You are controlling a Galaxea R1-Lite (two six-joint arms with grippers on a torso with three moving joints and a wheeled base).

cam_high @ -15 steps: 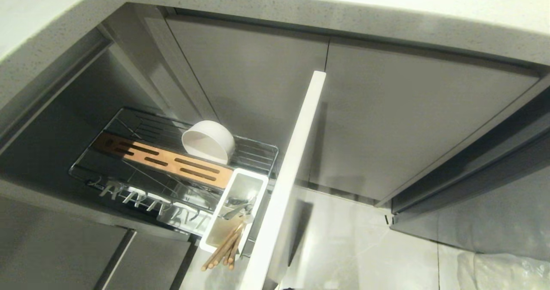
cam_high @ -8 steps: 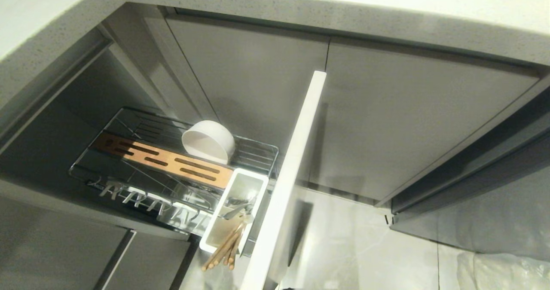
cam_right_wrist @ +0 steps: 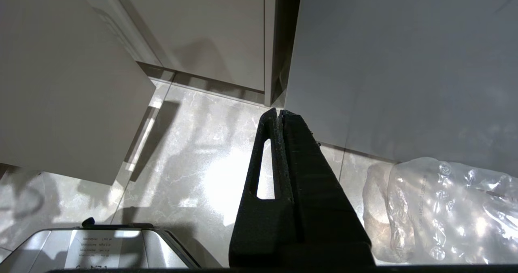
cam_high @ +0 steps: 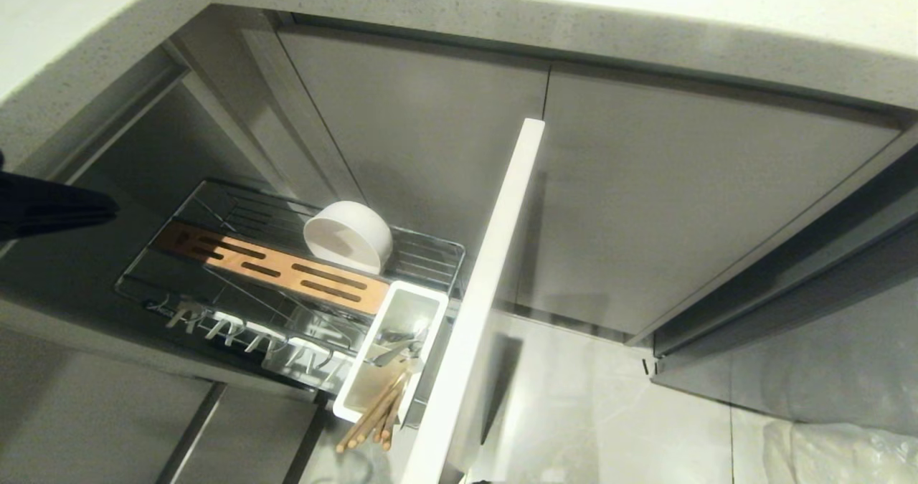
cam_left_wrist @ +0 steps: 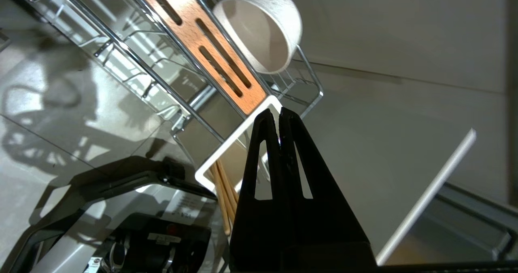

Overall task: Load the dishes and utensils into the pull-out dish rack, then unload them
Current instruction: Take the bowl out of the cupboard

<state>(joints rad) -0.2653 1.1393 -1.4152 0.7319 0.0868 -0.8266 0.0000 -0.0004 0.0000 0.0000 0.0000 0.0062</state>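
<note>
On the robot base point(cam_right_wrist: 97, 244), label print stays unreadable.

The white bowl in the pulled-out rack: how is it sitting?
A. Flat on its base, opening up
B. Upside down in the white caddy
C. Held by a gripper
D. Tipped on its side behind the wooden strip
D: the bowl lies tipped on its side on the wires of the rack, behind the wooden strip, its opening facing sideways, with no gripper on it.
</note>
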